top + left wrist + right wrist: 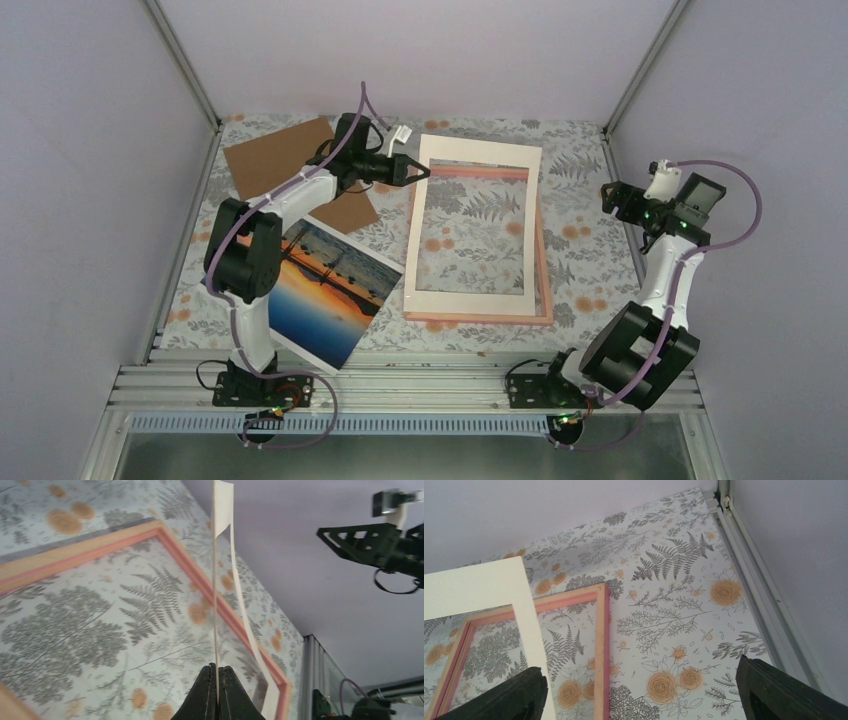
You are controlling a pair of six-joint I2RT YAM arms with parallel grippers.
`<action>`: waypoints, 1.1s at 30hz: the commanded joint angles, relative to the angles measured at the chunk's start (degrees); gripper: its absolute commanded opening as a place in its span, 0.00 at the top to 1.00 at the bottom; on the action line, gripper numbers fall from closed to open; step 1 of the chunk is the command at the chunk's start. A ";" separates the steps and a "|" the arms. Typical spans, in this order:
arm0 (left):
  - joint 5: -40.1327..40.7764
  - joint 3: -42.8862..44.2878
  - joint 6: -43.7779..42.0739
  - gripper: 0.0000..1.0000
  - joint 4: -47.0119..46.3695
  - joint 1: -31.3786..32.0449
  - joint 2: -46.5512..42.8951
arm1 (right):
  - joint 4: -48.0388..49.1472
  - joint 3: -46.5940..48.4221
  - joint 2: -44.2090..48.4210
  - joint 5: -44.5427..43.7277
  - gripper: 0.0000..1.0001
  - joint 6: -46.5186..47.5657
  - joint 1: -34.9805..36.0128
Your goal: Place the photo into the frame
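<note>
Pale lavender walls on three sides, with aluminium posts in the far corners and an aluminium rail along the near edge. The table is covered in a grey-blue floral cloth with ferns and orange roses. The frame, pink, lies flat at mid-table. A white mat board sits over it, shifted a bit left and away. The left gripper is clamped tight on the mat's left edge near its far corner, that side raised off the frame. The photo lies flat at near left beside the left arm's base, its near corner over the rail, its right corner almost touching the frame. A brown cardboard sheet is at far left, partly under the left arm. The right gripper hangs over the right side, jaws wide, holding nothing.
</note>
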State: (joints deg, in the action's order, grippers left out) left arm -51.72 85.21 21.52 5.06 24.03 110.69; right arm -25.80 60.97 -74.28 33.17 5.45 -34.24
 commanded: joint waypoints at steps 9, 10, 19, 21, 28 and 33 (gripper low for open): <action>-0.77 1.03 6.52 0.98 -10.70 -1.47 9.67 | 0.36 0.19 -2.65 1.31 0.08 -1.79 -0.14; -1.27 1.32 6.46 0.98 -10.80 -1.33 10.30 | 0.24 0.27 -2.66 1.22 0.08 -1.79 -0.06; -6.45 0.78 6.08 0.98 -11.43 -0.74 11.85 | 0.36 0.12 -3.06 0.80 0.09 -1.64 0.22; -8.08 0.56 6.01 0.98 -12.36 -0.74 11.39 | 0.42 -0.03 -3.03 0.81 0.09 -1.40 0.23; -9.82 -1.05 5.29 0.98 -12.41 -0.18 10.77 | 0.31 -0.41 -2.76 0.89 0.09 -0.60 0.28; -6.16 -0.68 5.95 0.97 -11.65 0.65 12.16 | 0.57 -0.87 -2.70 1.34 0.09 -0.72 0.31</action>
State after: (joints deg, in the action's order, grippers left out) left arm -59.00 84.36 27.68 -5.98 23.66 122.63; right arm -25.78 60.97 -77.17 33.65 4.45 -34.20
